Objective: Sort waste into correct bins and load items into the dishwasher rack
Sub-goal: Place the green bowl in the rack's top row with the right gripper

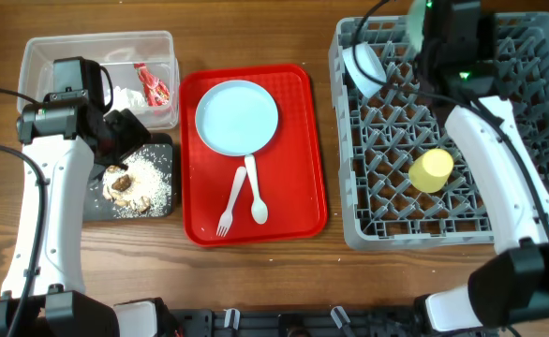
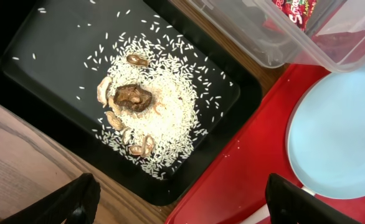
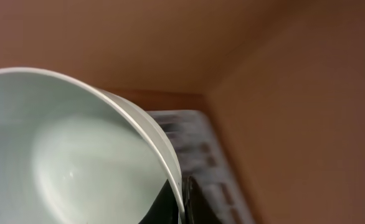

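My left gripper [image 2: 182, 211] is open and empty, above the far part of the black tray [image 2: 39, 56]. The tray holds white rice grains [image 2: 164, 118] and brownish food scraps [image 2: 134, 96]. The clear tub [image 1: 45, 56] holds the red wrapper [image 1: 153, 84] and white tissue [image 1: 126, 96]. My right gripper [image 3: 184, 200] is shut on the rim of the pale green bowl [image 3: 58, 155], held over the far side of the grey dishwasher rack [image 1: 527, 225]. The light blue bowl [image 1: 363, 64] and yellow cup [image 1: 431, 170] are in the rack.
The red serving tray [image 1: 298, 187] lies between tub and rack. It carries the light blue plate [image 1: 236, 116], the white fork [image 1: 230, 201] and the white spoon [image 1: 256, 192]. The left arm [image 1: 40, 187] hangs over the table's left side.
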You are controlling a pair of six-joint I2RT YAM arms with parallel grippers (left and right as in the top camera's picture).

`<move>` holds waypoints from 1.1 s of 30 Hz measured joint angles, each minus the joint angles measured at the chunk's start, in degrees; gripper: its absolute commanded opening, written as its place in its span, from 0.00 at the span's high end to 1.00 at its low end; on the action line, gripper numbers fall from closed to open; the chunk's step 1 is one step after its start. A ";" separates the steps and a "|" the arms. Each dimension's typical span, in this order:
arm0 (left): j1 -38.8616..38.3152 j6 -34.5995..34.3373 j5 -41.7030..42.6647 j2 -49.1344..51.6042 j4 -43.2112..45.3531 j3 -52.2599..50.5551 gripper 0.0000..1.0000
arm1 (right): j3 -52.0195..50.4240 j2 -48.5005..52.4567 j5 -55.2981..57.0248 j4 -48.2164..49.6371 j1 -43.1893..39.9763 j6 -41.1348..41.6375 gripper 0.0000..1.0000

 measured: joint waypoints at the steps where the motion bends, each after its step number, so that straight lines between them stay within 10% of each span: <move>1: 0.00 0.00 -0.02 0.00 0.00 0.00 0.14 | 0.00 0.98 2.64 1.14 -0.57 -1.07 0.95; 29: 0.00 0.00 -0.02 0.00 0.02 0.00 0.14 | 0.00 20.37 14.40 5.22 2.05 -4.09 0.84; 33: 0.00 0.00 -0.02 0.00 0.02 0.00 0.14 | 0.02 20.37 12.50 3.15 2.84 -2.82 0.96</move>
